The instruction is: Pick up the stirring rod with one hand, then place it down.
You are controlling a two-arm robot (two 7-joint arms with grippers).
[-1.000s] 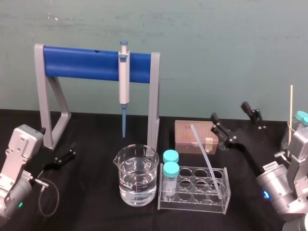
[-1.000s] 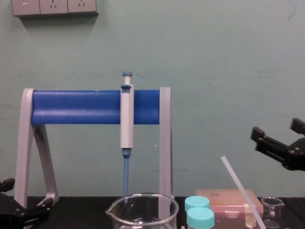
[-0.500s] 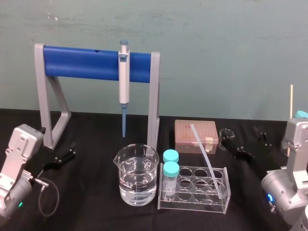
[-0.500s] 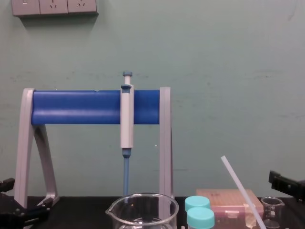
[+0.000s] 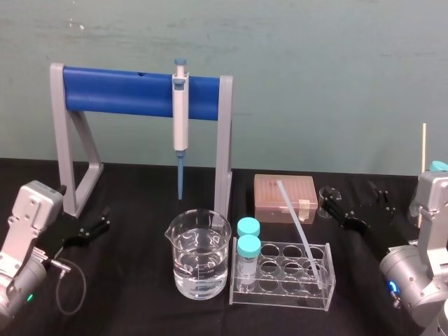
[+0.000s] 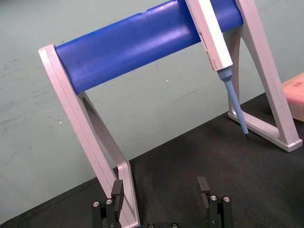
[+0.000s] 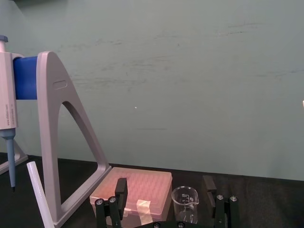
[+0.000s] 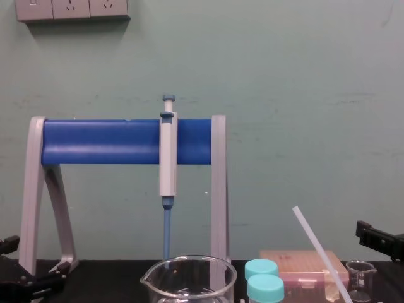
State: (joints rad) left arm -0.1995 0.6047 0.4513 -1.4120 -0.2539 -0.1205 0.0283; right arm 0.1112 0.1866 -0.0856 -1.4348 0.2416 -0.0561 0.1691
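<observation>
Here, my right gripper (image 7: 164, 184) sits low over the worktop (image 5: 140, 203) on the right side, fingers spread open and empty. The rod (image 5: 299, 229) lies to its left and a little nearer the robot's body. Its foot stands in the clear rack (image 5: 280, 299), and its shaft leans with the top tipped left and back, toward the pink box (image 5: 269, 203). It is near this gripper, not touching. My left gripper (image 6: 160, 186), also open, rests by the stand (image 5: 59, 140), well apart from the rod, so I judge the right arm should reach.
</observation>
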